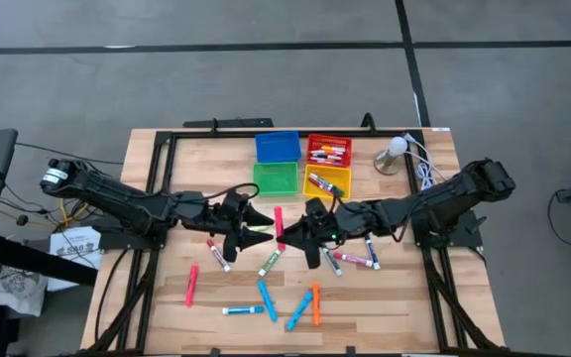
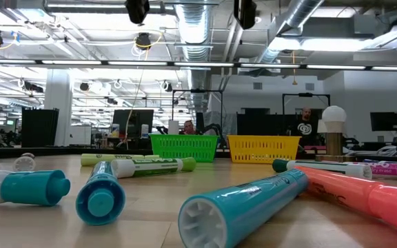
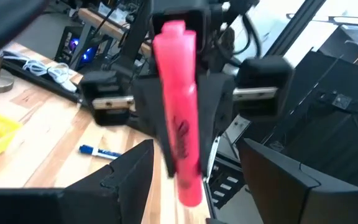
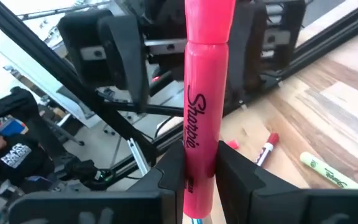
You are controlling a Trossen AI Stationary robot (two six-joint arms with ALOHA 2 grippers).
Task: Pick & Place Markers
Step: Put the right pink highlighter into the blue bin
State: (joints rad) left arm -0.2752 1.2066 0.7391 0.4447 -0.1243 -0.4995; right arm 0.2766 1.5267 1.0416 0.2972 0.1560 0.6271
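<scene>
A pink marker (image 1: 279,226) hangs in the air mid-table between my two grippers. My right gripper (image 1: 292,233) (image 4: 201,152) reaches in from the right and is shut on it. My left gripper (image 1: 262,223) (image 3: 196,149) faces it from the left, open, with a finger on either side of the marker's (image 3: 179,124) one end and not touching it. Other markers lie flat on the wood: a pink one (image 1: 191,284), teal ones (image 1: 266,299), an orange one (image 1: 316,304), a green one (image 1: 270,262). Some markers lie in the red bin (image 1: 329,151) and the yellow bin (image 1: 327,182). My right gripper pinches the pink marker's barrel (image 4: 194,180) between its two fingers, just past the end of the black lettering. The fingers (image 4: 169,171) lie across the barrel, coming level from the table's right. The marker is lifted clear of the table, its length running from near to far.
Four small bins stand at the far middle: blue (image 1: 277,147), green (image 1: 276,178), red and yellow. A white ball-shaped lamp (image 1: 393,154) and white cables (image 1: 424,171) sit at the far right. A black frame (image 1: 157,198) borders the table. Loose markers crowd the near half (image 2: 243,207).
</scene>
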